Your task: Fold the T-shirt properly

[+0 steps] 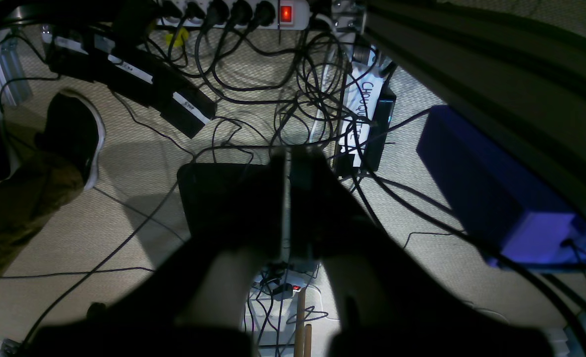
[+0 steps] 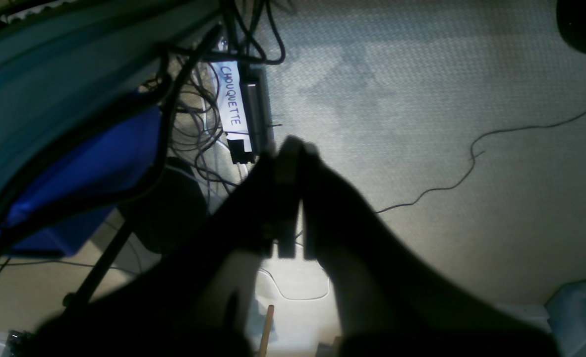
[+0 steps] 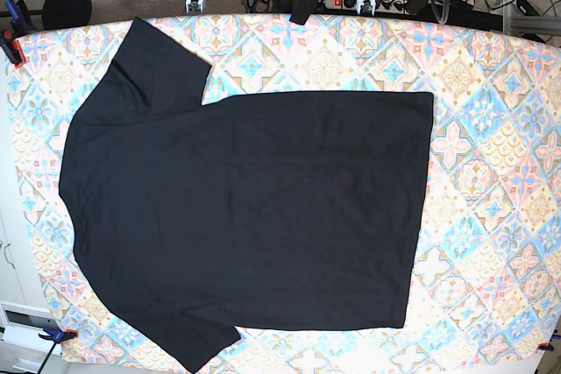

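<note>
Legible writing: a white label [image 2: 233, 101] on a dark box [image 2: 253, 114] on the floor reads "CHOUQUETTE" in the right wrist view. The left wrist view shows the same hand-lettered label [image 1: 361, 111], only partly readable there. Small white tags on the black power bricks [image 1: 139, 84] are too small to read. A white power strip [image 1: 233, 12] with a lit red switch lies at the top of the left wrist view, among tangled black cables [image 1: 318, 89].

T-shirt [image 3: 245, 216]: spread flat on the patterned surface [image 3: 491, 172], collar end toward the base view's left, hem toward its right, one sleeve at upper left and one at lower left.

Left claw [image 1: 288, 161]: fingers pressed together, holding nothing, aimed at the carpeted floor [image 1: 134, 238].

Right claw [image 2: 290, 148]: fingers pressed together, holding nothing, likewise over carpet.

Relation: both claws appear at the top edge of the base view. Neither wrist view shows the T-shirt. Both claws are off the surface and well apart from the garment. A blue box [image 1: 486, 193] sits on the floor near both.
</note>
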Controlling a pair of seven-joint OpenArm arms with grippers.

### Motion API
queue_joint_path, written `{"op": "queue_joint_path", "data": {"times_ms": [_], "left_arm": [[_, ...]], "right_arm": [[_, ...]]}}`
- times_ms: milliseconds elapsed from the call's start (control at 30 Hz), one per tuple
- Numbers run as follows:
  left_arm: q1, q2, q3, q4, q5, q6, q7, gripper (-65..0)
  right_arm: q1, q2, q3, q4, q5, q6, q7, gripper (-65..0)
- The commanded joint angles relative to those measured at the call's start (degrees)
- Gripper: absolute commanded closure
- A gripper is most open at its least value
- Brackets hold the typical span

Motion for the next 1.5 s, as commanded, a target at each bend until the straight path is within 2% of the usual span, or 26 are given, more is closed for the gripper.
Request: {"op": "queue_joint_path", "data": {"times_ms": [0, 433, 600, 767, 900, 1000, 1167, 1300, 1467], "left_arm": [[0.5, 0.0, 0.2, 0.1, 0.3, 0.1, -0.4, -1.1], [1.0, -0.4, 0.2, 0.1, 0.4, 0.1, -0.5, -1.1], [2.7, -2.0, 0.2, 0.1, 0.4, 0.1, -0.5, -1.1], [5.5, -4.3, 0.3, 0.2, 0.4, 0.1, -0.5, -1.1], [7.9, -6.4, 0.3, 0.8, 0.4, 0.1, -0.5, -1.1], [12.2, -8.3, 0.3, 6.7, 0.4, 0.1, -0.5, -1.1], [21.8, -11.3, 0.3, 22.1, 0.4, 0.1, -0.2, -1.1], [29.7, -13.3, 0.3, 35.1, 0.4, 0.1, -0.1, -1.1], [39.1, -15.2, 0.3, 50.0, 0.1, 0.1, -0.1, -1.1]], "right_arm": [[-0.3, -0.1, 0.1, 0.0, 0.3, -0.1, 0.1, 0.0], [-0.5, 0.1, 0.1, 0.0, 0.3, -0.1, 0.1, 0.0], [-3.0, 0.3, 0.1, 0.0, 0.3, -0.1, 0.1, 0.0], [-6.7, 1.9, 0.1, 0.1, 0.3, -0.1, 0.6, 0.0], [-12.0, 3.7, 0.1, 6.3, 0.3, -0.1, 0.2, 0.0], [-16.8, 4.4, 0.1, 12.2, 0.3, -0.1, 0.1, 0.0], [-23.0, 7.6, 0.2, 19.8, 0.3, -0.1, 0.5, 0.0], [-29.1, 8.3, 0.5, 28.4, 0.5, -0.1, 0.6, 0.0], [-36.8, 8.2, 9.2, 41.1, 1.6, -0.1, 0.6, 0.0]]}}
